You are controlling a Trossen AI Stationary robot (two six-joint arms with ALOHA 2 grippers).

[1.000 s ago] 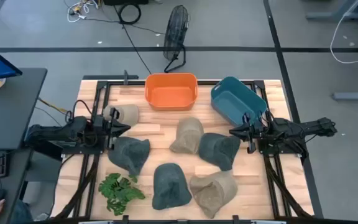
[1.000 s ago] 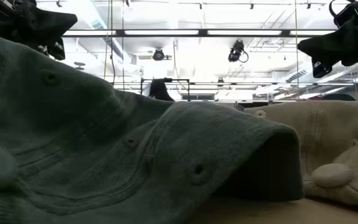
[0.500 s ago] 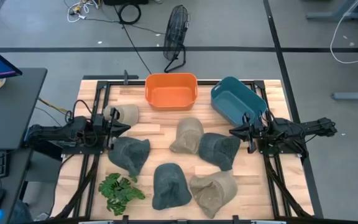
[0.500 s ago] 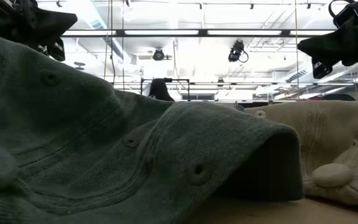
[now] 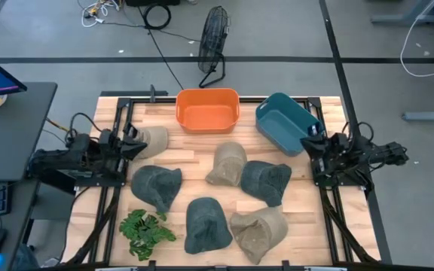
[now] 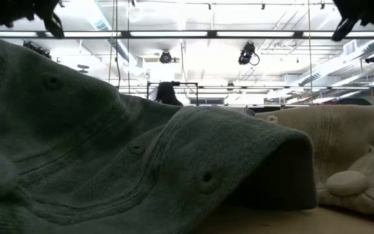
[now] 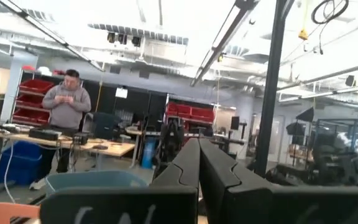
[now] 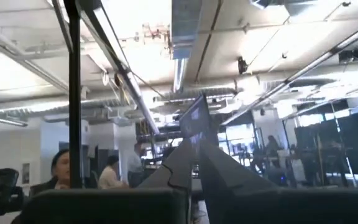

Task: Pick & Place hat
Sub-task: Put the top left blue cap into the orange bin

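Observation:
Several caps lie flat on the wooden table in the high view: a beige one [image 5: 150,138] by the left gripper, dark green ones [image 5: 158,187] [image 5: 264,181] [image 5: 206,224], and beige ones [image 5: 227,163] [image 5: 258,229]. My left gripper [image 5: 139,143] [image 7: 197,144] hangs shut over the left edge, beside the beige cap, tipped up toward the room. Shut as well, my right gripper [image 5: 308,141] [image 8: 196,144] sits at the right edge by the blue bin [image 5: 286,122]. Neither touches a cap. In the low view a dark green cap [image 6: 141,162] fills the foreground, with a beige cap [image 6: 343,156] to its right.
An orange bin [image 5: 207,109] and the blue bin stand at the far edge. A green leafy plant [image 5: 145,229] lies at the near left corner. A black frame rims the table. People stand in the room beyond, in both wrist views.
Both grippers have drawn back from the table's middle toward their own side edges, risen and tipped upward; in the low view they have climbed almost out of the top corners. The caps have stayed put.

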